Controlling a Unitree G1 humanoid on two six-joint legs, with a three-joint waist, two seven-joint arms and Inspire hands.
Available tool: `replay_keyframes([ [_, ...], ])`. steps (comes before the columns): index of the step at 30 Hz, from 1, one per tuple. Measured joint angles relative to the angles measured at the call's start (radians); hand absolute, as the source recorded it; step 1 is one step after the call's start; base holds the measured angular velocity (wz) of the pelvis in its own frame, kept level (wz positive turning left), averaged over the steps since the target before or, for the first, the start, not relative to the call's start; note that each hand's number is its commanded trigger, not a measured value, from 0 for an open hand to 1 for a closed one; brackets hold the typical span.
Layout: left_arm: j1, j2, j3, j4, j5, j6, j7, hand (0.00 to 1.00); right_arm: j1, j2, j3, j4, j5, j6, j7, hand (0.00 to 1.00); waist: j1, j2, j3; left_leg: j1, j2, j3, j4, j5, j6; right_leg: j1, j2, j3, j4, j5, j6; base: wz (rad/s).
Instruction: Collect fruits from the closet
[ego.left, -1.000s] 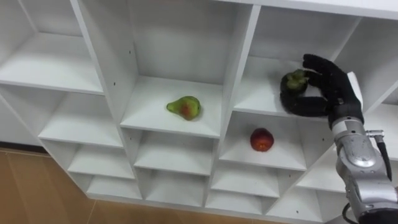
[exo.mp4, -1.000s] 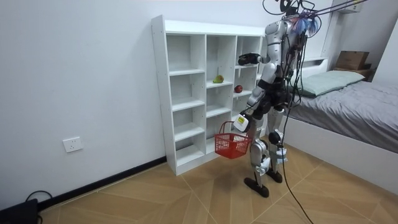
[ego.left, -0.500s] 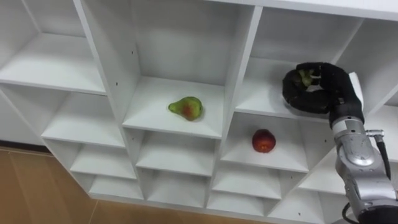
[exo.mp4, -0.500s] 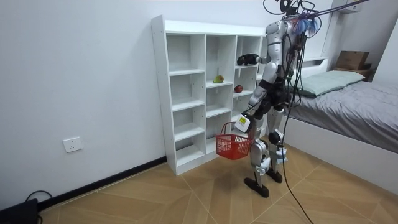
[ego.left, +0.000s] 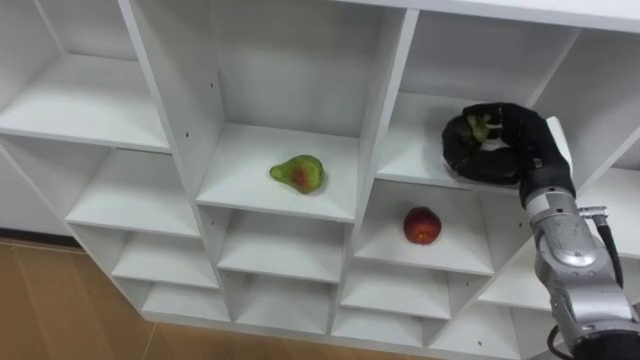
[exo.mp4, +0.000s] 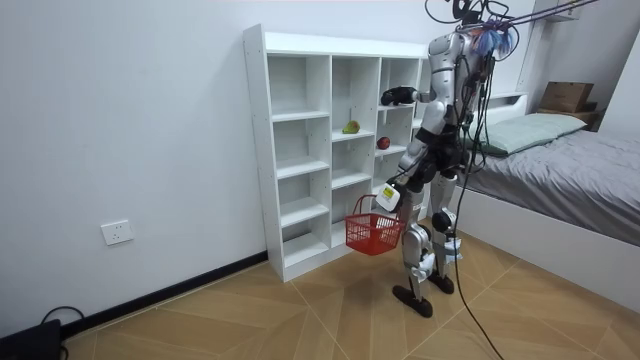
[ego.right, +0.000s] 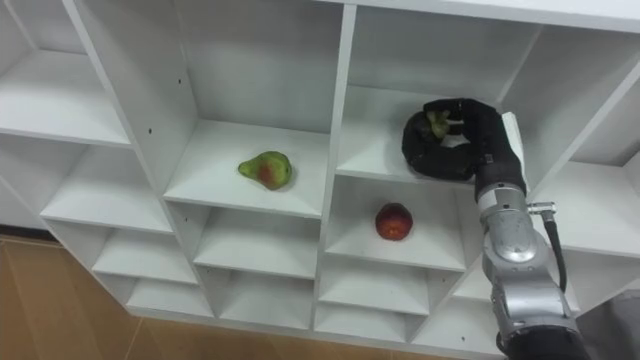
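Right hand: fingers curled round 1 green fruit, inside a compartment of the white shelf unit.
Red apple: 1 compartment below the hand.
Pear: upper left of it.
Left hand: well below, carrying the red basket.
Risk: a loose hold could drop the fruit short of the basket, and the knuckles may catch the divider.

You're in a home bedroom: a bed with grey bedding and a pillow stands at the room view's right, a white cubby closet stands against the wall, and you see wood flooring and a wall socket.
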Motion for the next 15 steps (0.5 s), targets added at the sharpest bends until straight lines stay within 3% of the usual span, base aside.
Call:
replay_keyframes([
  [3, -0.002, 0.000, 0.001, 0.000, 0.001, -0.006, -0.005, 1.00, 0.009, 0.004, 0.001, -0.034, -0.034, 0.009, 0.006, 1.00, 0.001, -0.002, -0.0015, -0.001, 0.000, 0.002, 0.000, 0.000, 0.000, -0.001, 0.000, 0.001, -0.001, 0.000, 0.000, 0.00],
  [8, -0.007, -0.002, -0.001, 0.004, -0.002, -0.029, 0.001, 1.00, 0.105, 0.016, 0.039, -0.206, -0.069, 0.010, 0.032, 1.00, 0.004, 0.004, -0.0007, -0.002, 0.000, 0.005, 0.002, 0.000, 0.000, -0.007, 0.001, 0.003, 0.000, 0.000, 0.000, -0.02],
  [15, -0.013, -0.013, 0.003, -0.001, -0.001, -0.035, -0.004, 1.00, 0.163, 0.016, 0.059, -0.364, -0.064, 0.033, 0.111, 1.00, 0.000, 0.020, -0.0070, -0.010, 0.000, 0.021, 0.003, 0.000, 0.000, -0.023, -0.001, 0.014, 0.001, 0.000, 0.000, -0.06],
])
